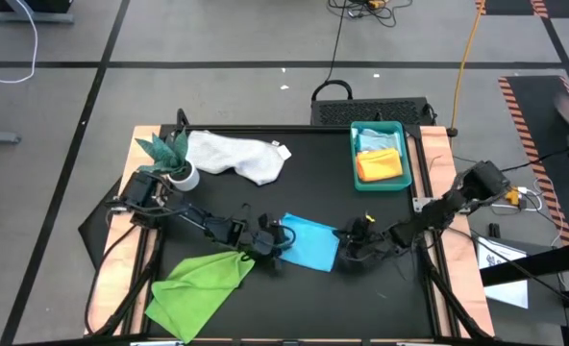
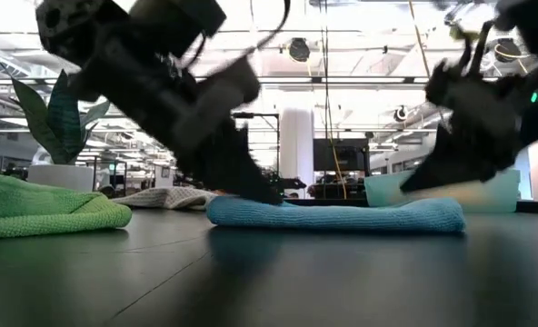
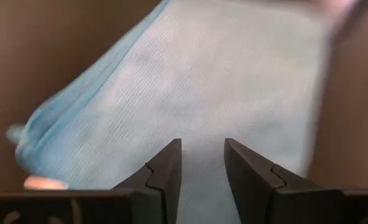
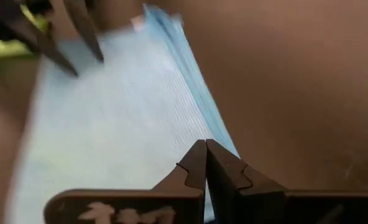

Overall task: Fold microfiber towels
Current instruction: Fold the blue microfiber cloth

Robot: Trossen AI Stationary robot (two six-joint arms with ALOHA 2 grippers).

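The turquoise-blue towel lies folded flat at the table's middle near the front, its layered edge showing. My left gripper stands open at the towel's left end, slanting down over it. My right gripper is shut, with its tip over the towel's right edge. The lime green towel lies crumpled at the front left. The white-grey towel lies bunched at the back. The pale blue and orange towels lie folded in the tray. My left gripper's open fingertips reach the top of the blue towel's left end, slanting down from the table's left. Its cloth shows between them, and I cannot tell whether they press on it. My right gripper's shut tip hangs by the towel's right end, slanting down from the right. Whether it touches the cloth I cannot tell.
A teal tray stands at the back right. A green plant in a white pot stands at the back left, beside the left arm's base. Bare black tabletop lies in front of the blue towel.
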